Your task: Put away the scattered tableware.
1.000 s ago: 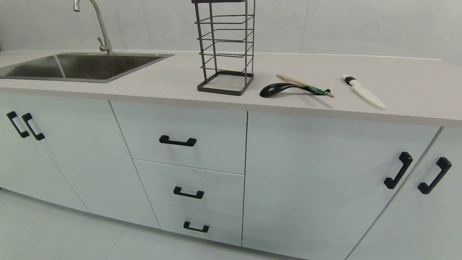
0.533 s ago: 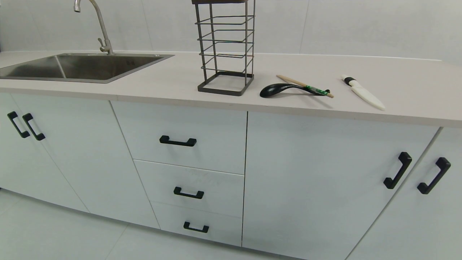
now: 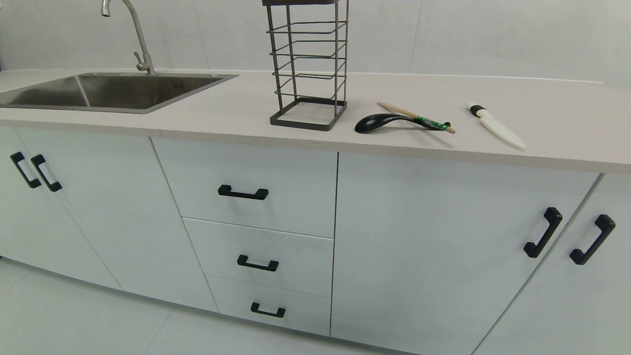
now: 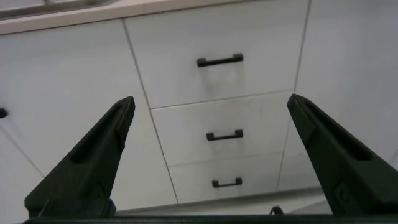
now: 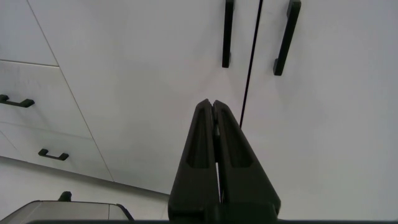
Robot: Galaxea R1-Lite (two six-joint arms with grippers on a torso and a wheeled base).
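The table (image 3: 222,108) holds a tall wire rack (image 3: 308,64) near the middle of its front edge. Just to the right of the rack lies a black spoon (image 3: 382,122), close to the front edge. A pair of chopsticks (image 3: 416,117) rests across the spoon's handle, touching it. A white knife (image 3: 495,125) lies farther toward the right end, apart from them. A sink (image 3: 123,88) sits at the left end (with a tap (image 3: 130,29) behind it). The left hand (image 4: 211,102) is wide apart, holding nothing, in front of the drawers (image 4: 221,93). The right hand (image 5: 212,109) is pressed together, holding nothing, in front of the cupboard doors (image 5: 155,74).
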